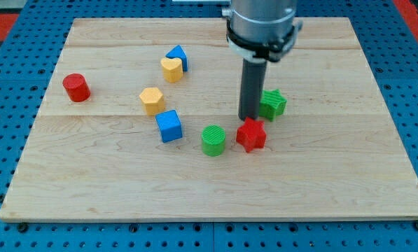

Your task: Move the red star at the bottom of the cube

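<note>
- My tip (249, 118) sits right at the top edge of the red star (251, 134), touching it or very nearly; I cannot tell which
- The tool is a bare rod: nothing to open, nothing to close, nothing clamped, it only pushes
- The red star lies near the board's middle, with the green cylinder (213, 140) just beside it on the view's left and the green star (272, 103) close by at the upper right
- The blue cube (169, 126) is further to the view's left, beyond the green cylinder, so the star's target spot is below that cube
- Big risk: a straight shove to the left drives the star into the green cylinder, and both slide together, maybe into the cube itself
- Second risk: the tip is on the star's top side, so a push from here sends it down the view, not across; an off-centre contact on those points could spin it away
- The rod's shaft stands close to the green star, so swinging round to the right side may clip it
- The yellow hexagon (152, 101), the yellow heart (171, 68), the other blue block (178, 55) and the red cylinder (75, 87) look safely out of the way
</note>
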Robot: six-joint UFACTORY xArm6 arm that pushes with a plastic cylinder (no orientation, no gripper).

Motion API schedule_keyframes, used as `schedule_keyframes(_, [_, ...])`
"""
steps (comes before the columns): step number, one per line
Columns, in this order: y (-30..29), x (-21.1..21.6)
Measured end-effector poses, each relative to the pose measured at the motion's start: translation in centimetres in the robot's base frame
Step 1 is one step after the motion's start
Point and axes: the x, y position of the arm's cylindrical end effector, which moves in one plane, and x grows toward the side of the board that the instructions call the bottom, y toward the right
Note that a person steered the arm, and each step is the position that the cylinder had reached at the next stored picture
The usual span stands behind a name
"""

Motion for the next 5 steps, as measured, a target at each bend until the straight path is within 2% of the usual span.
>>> schedule_keyframes(1, [-0.1, 2.5])
schedule_keyframes(3, [11.1, 4.8])
schedule_keyframes(4, [7.5, 7.8])
schedule_keyframes(5, [0.3, 7.6])
